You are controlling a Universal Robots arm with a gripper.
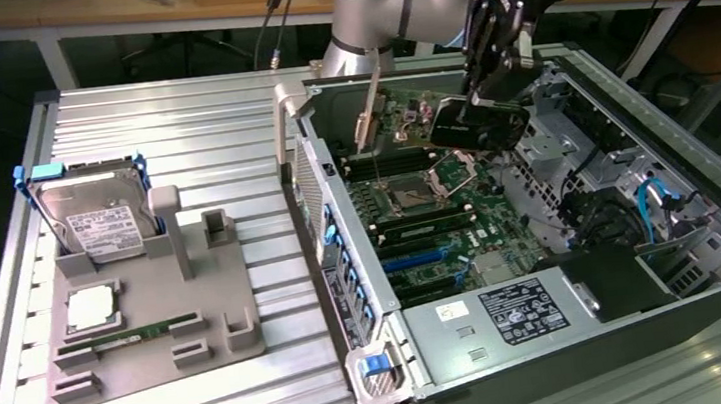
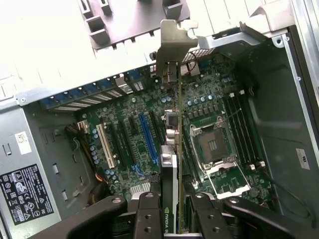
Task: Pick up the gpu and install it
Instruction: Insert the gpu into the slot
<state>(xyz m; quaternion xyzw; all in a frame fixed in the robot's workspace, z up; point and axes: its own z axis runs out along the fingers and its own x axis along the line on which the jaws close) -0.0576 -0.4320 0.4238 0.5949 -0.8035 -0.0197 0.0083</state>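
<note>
The tool (image 1: 505,81) reaches down from the arm into the open computer case (image 1: 680,178), which lies on its side on the ribbed metal desk (image 1: 192,129). It is clamped on the gpu (image 1: 476,121), whose black shroud shows just below the fingertips over the far part of the motherboard (image 1: 430,225). In the exterior view the card hangs a little to the far right of the CPU socket (image 1: 407,192). How high it stands above the board cannot be told. In the wrist view the tool (image 2: 173,211) has one finger (image 2: 148,214) on each side of the gpu (image 2: 169,179), which is seen edge-on with its plane upright. Its thin green edge runs across the motherboard (image 2: 124,107) between the expansion slots and the CPU socket (image 2: 212,144). Its silver bracket (image 2: 174,40) points toward the slotted rear wall of the case. The long blue slot (image 2: 148,139) lies uncovered just beside the card's edge, with a white slot (image 2: 105,144) beyond it. The power supply (image 1: 520,311), with its black label, fills the near end of the case. On the exterior view's left, well apart from the case, a grey holder tray (image 1: 211,308) sits on the desk. A hard drive (image 1: 93,215) stands tilted in the tray's far end, a square processor (image 1: 90,309) lies flat nearer, and a narrow RAM stick (image 1: 133,334) lies just beside the processor on the near side.
</note>
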